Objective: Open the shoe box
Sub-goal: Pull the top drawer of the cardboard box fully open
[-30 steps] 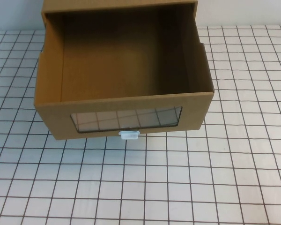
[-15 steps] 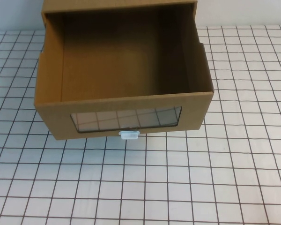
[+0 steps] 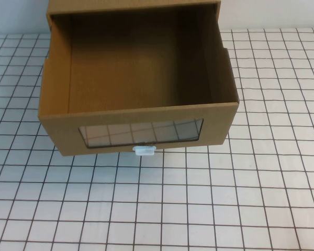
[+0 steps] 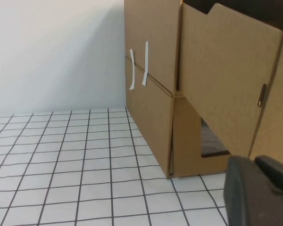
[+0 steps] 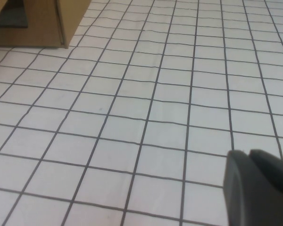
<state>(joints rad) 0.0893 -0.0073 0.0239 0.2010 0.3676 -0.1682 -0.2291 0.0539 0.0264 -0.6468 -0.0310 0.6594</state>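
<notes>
2 finger sets, both pressed shut, empty: left fingers (image 4: 240,188) low beside 1 brown cardboard shoe box (image 3: 141,114), right fingers (image 5: 240,183) over white gridded bench (image 3: 225,209). Box at bench rear, drawer (image 3: 136,63) slid out; 1 white plastic tab (image 3: 145,151), 2 white tape strips (image 4: 145,63).

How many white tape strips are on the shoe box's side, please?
2: one tape strip and a second beside it, both across the shoe box's side seam; more may be hidden. The left gripper is low beside the box; right gripper above the table.
</notes>
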